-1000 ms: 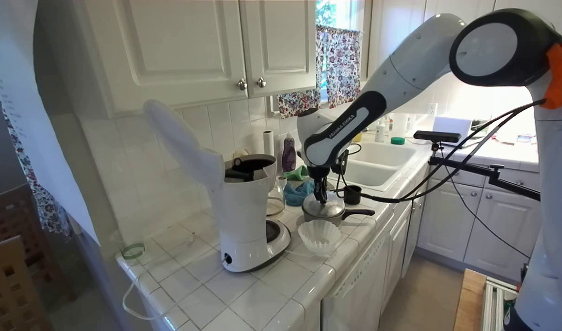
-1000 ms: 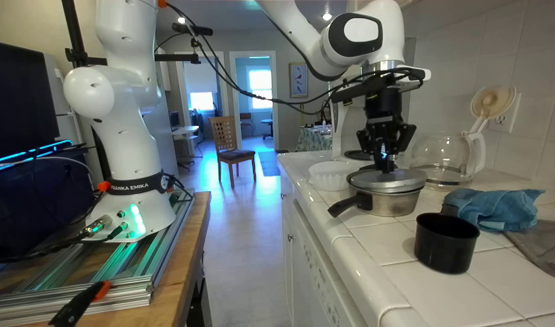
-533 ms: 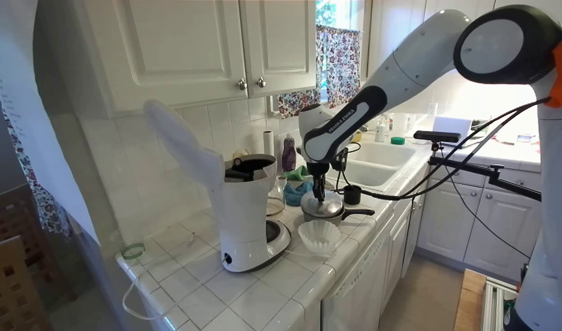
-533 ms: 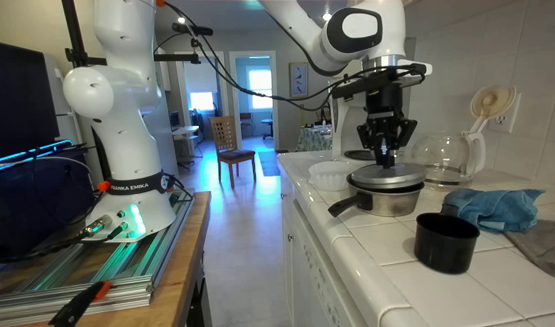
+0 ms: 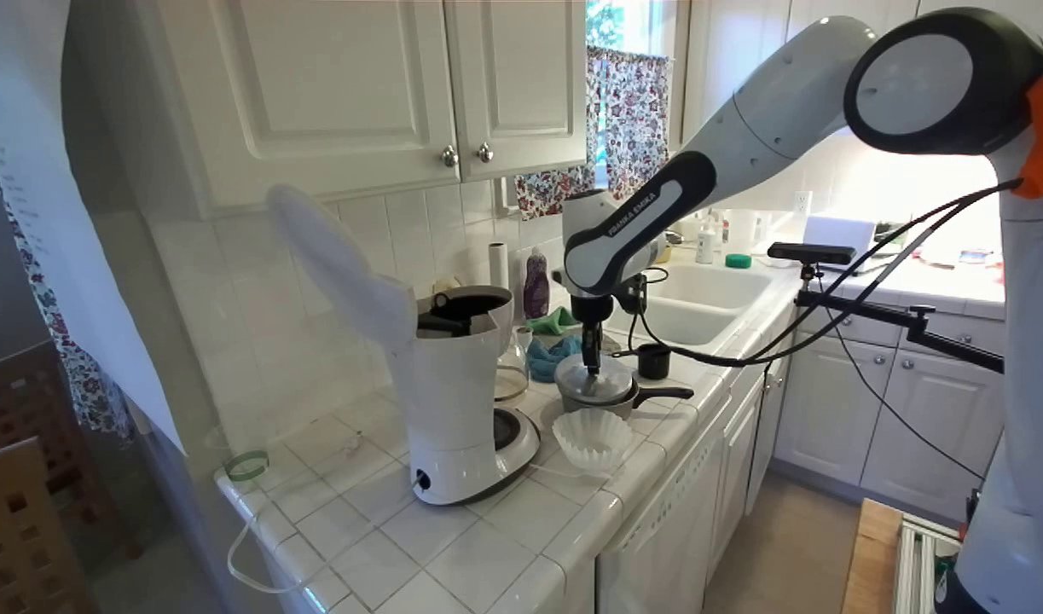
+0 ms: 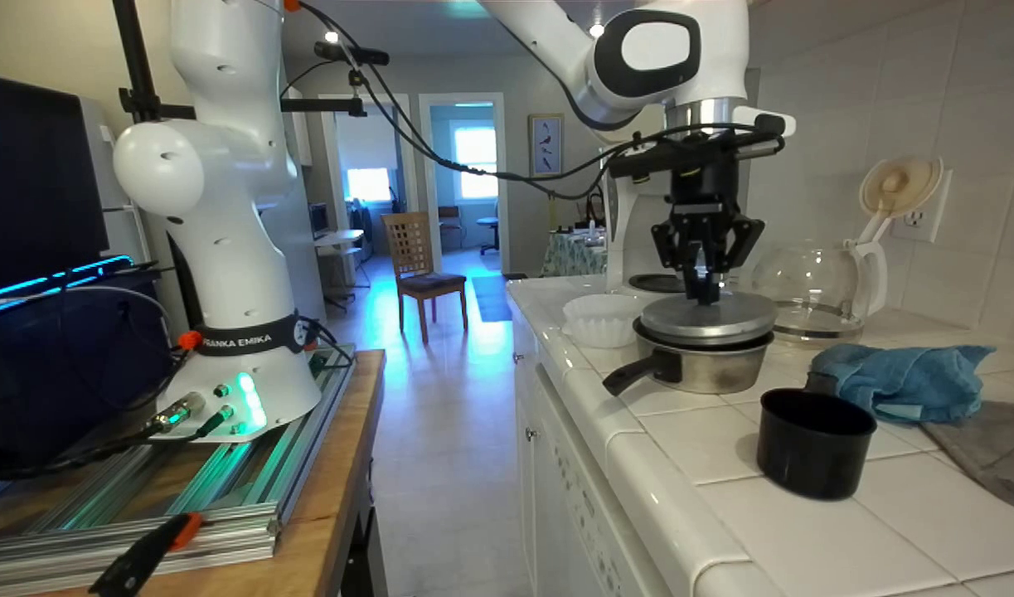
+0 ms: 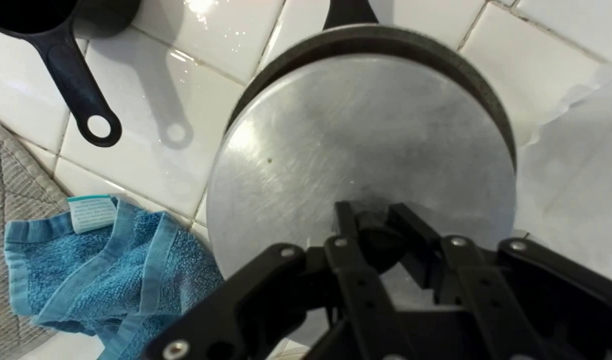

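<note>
Pot lid (image 7: 331,140) is held from directly above by the gripper (image 7: 372,212), whose two sides are drawn together and clamped on the dark knob (image 7: 382,246) near the lid's middle. Straight below the gripper, over the saucepan (image 6: 714,371), is thus where the lid is found, with the single arm's wrist set upright above it. Since the disc is round, no long axis is offered by it; direction is given instead by the pan's black handle (image 6: 635,375), which is pointed toward the front edge of the tiled counter (image 6: 813,543). In the wrist view, a crescent of pan rim is uncovered on the handle side, so the lid is judged to be offset away from the handle. In an exterior view, the lid (image 6: 705,325) is seen nearly level, with a dark strip of pan showing under its edge; whether contact is made anywhere cannot be told. On one side of the pan, a pleated paper filter (image 5: 593,439) is placed; on the opposite side, the black measuring cup (image 6: 815,452) and the blue cloth (image 6: 900,381) are seen.
</note>
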